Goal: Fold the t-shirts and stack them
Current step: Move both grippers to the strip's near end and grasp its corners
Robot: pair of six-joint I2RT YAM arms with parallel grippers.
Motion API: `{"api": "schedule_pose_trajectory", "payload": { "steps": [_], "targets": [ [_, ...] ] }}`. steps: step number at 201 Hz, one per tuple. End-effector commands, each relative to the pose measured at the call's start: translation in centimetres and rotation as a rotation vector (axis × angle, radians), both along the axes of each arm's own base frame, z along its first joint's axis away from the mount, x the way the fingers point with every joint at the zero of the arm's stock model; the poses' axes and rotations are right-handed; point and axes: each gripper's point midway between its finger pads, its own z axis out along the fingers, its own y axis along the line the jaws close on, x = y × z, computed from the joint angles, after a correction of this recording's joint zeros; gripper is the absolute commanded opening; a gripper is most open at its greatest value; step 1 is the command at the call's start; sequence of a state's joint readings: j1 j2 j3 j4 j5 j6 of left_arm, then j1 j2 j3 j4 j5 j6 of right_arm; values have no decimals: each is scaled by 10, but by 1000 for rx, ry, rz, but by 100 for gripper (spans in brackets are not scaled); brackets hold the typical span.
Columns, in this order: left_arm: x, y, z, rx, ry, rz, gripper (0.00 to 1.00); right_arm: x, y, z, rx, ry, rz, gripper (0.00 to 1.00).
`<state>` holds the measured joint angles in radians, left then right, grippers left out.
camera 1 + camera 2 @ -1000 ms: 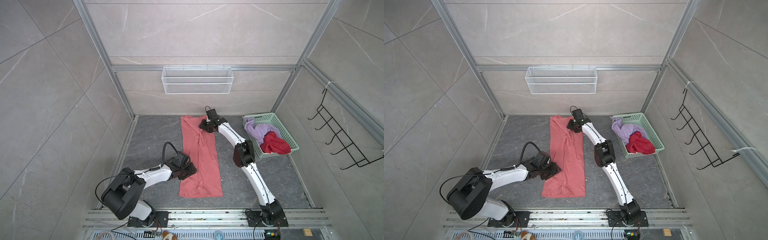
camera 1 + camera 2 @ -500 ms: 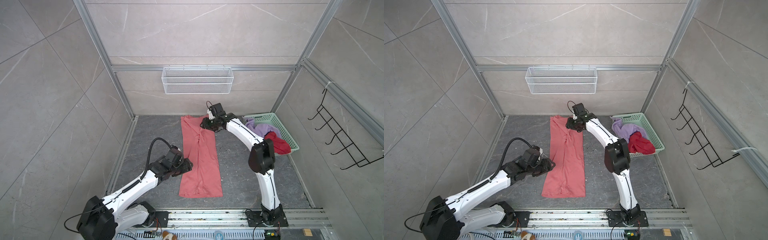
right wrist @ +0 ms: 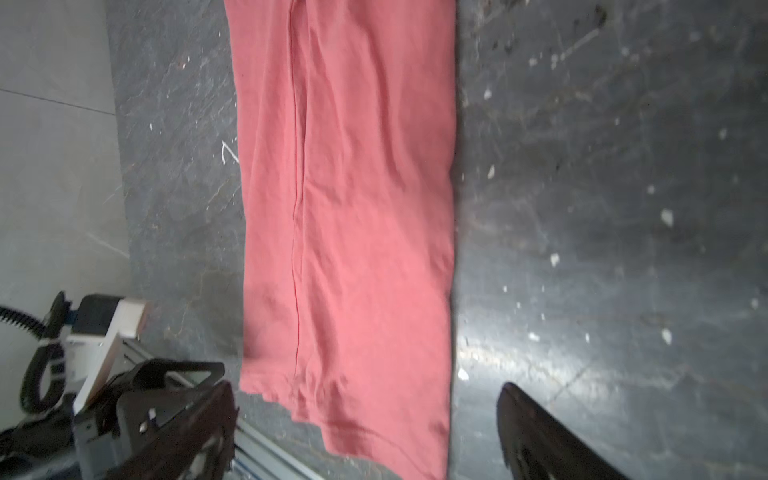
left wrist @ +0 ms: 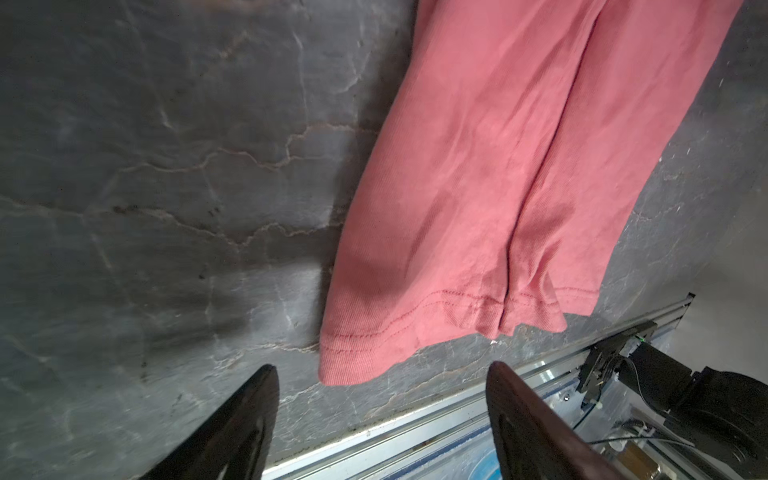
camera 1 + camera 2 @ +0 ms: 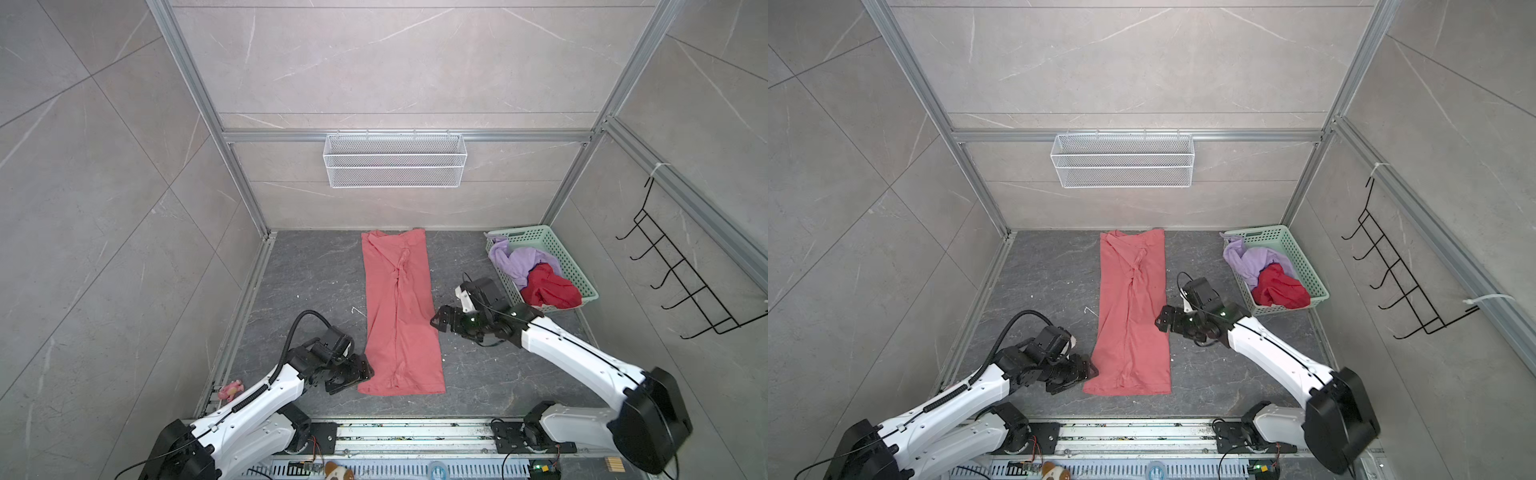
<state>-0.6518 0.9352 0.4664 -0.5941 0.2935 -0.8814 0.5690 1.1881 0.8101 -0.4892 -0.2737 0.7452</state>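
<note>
A salmon-pink t-shirt lies flat in the middle of the dark stone counter. It is folded lengthwise into 1 long narrow strip, with 1 short end near the back wall and the stitched hem nearest the robot. 2 more, a lilac t-shirt and a deep-red t-shirt, sit crumpled in a mint-green basket at the counter's far right.

The left claw sits low beside the hem's left corner, spread wide and holding nothing. Its wrist view shows that corner just ahead of the gap between its 2 fingers.

The right claw hovers just beside the strip's right edge, about midway along, also spread wide and empty.

A white wire basket hangs on the back wall.
</note>
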Motion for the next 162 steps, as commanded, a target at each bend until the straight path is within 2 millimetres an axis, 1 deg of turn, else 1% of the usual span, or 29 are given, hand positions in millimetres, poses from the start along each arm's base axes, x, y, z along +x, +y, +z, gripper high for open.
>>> {"api": "schedule_pose_trajectory", "payload": {
  "steps": [1, 16, 30, 57, 66, 87, 95, 108, 134, 152, 162],
  "targets": [
    [-3, -11, 4, -68, 13, -30, 81, -39, -13, -24, 12, 125, -47, 97],
    [-5, -11, -2, -74, 24, -26, 79, -61, -21, -40, 15, 173, -62, 96],
    [-7, -10, -6, -77, 27, -22, 78, -77, -27, -52, 21, 209, -74, 95],
    [-10, -8, -15, -74, 31, -16, 75, -98, -32, -73, 34, 273, -78, 91],
    [-10, -7, -18, -70, 32, -18, 74, -104, -30, -80, 49, 296, -73, 90],
    [-8, -5, -24, -52, 22, -20, 73, -111, -27, -96, 68, 337, -72, 83],
    [-7, -6, -27, -51, 21, -21, 72, -113, -27, -103, 66, 347, -69, 78],
    [-6, -9, -31, -63, 28, -24, 68, -115, -23, -111, 89, 383, -86, 72],
    [-9, -15, -36, -99, 50, -27, 61, -118, -15, -121, 105, 403, -83, 70],
    [-7, -19, -32, -123, 35, -32, 58, -116, -8, -124, 102, 400, -63, 68],
    [-7, -20, -30, -134, 30, -33, 56, -114, -4, -125, 101, 401, -54, 64]
  ]
}}
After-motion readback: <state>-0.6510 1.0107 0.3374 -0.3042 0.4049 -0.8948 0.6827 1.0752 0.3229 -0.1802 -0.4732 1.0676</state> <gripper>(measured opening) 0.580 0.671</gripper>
